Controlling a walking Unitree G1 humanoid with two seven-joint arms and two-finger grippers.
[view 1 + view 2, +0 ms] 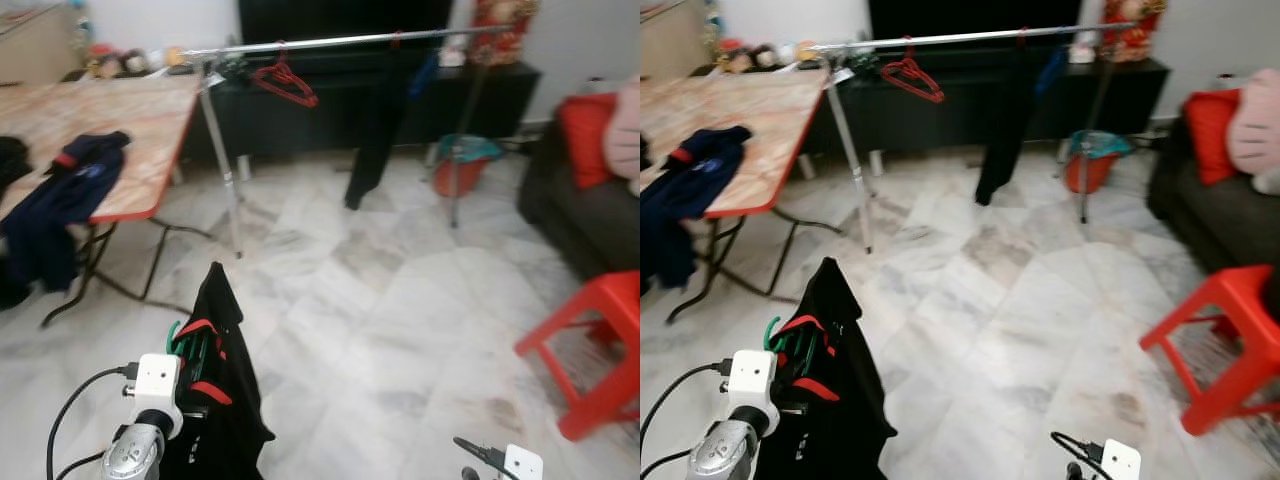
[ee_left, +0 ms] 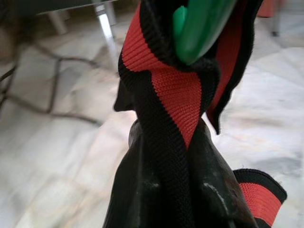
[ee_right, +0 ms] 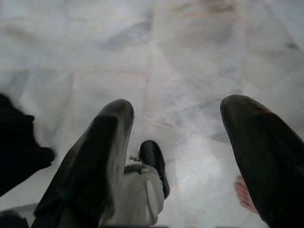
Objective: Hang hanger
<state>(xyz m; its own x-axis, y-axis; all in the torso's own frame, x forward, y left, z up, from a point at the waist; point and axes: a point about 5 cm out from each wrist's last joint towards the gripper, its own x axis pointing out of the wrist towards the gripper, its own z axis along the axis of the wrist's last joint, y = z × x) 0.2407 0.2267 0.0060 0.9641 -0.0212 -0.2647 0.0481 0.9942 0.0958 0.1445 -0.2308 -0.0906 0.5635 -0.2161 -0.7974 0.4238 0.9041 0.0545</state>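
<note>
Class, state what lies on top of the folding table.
A dark blue garment drapes over the folding table, one end hanging off its edge. The tabletop beneath it is covered.

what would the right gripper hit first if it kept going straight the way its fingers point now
Probably just the pale marble floor. The right gripper points downward with its two black fingers spread open, and only bare tiles show beyond them, though depth is hard to judge.
</note>
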